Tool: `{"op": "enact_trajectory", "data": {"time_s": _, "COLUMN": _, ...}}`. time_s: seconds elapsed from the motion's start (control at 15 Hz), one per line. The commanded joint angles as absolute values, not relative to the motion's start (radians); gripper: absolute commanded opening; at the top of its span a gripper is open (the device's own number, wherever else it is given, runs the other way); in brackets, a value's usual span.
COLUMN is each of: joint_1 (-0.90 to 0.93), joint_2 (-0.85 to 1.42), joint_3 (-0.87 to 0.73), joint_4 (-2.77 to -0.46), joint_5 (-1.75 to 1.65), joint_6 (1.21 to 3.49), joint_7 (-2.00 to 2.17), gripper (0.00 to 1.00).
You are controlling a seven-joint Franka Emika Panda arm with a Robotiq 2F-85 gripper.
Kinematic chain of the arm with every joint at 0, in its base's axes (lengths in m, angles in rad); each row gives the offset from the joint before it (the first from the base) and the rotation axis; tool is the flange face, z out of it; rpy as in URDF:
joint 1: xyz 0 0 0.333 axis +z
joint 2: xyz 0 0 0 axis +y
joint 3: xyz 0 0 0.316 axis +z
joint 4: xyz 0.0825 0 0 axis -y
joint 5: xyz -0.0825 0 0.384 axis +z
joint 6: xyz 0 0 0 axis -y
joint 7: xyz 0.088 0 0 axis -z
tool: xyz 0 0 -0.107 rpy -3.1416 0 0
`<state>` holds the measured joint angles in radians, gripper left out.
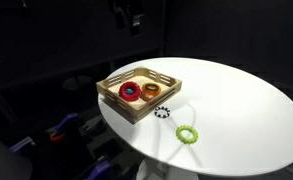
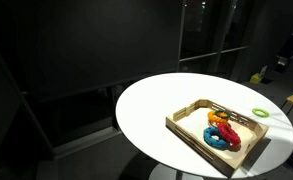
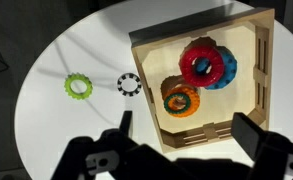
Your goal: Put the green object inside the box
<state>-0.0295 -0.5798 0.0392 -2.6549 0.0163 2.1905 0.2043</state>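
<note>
Gripper open wide, nothing betw. fingers, hanging above the box near its back wall. Green object lies flat on the white round table, outside the box, bare tabletop all round it. Black-and-white ring sits betw. it & box wall, touching neither. Table edge is near the green object. It's light green, w/ a bumpy gear-like rim & open centre.

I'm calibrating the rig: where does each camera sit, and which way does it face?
Exterior view: beside the table, looking down on the box and green ring; hand at top.
Exterior view: farther off, box at right; hand at right edge.
Wrist view: overhead, facing down; open hand at bottom.
All share box and green ring.
</note>
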Motion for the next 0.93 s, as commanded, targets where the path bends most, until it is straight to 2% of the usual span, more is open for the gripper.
{"op": "enact_trajectory", "data": {"time_s": 0.0, "joint_1": -0.033, "joint_2": -0.580, "joint_3": 0.042, "joint_4": -2.653, "joint_5": 0.019, "joint_6": 2.188, "joint_7": 0.202, "gripper": 1.00}}
{"op": "enact_trajectory", "data": {"time_s": 0.87, "joint_1": -0.081, "joint_2": -0.517, "joint_3": -0.009, "joint_4": -2.512, "joint_5": 0.021, "joint_6": 2.151, "joint_7": 0.205, "gripper": 1.00}}
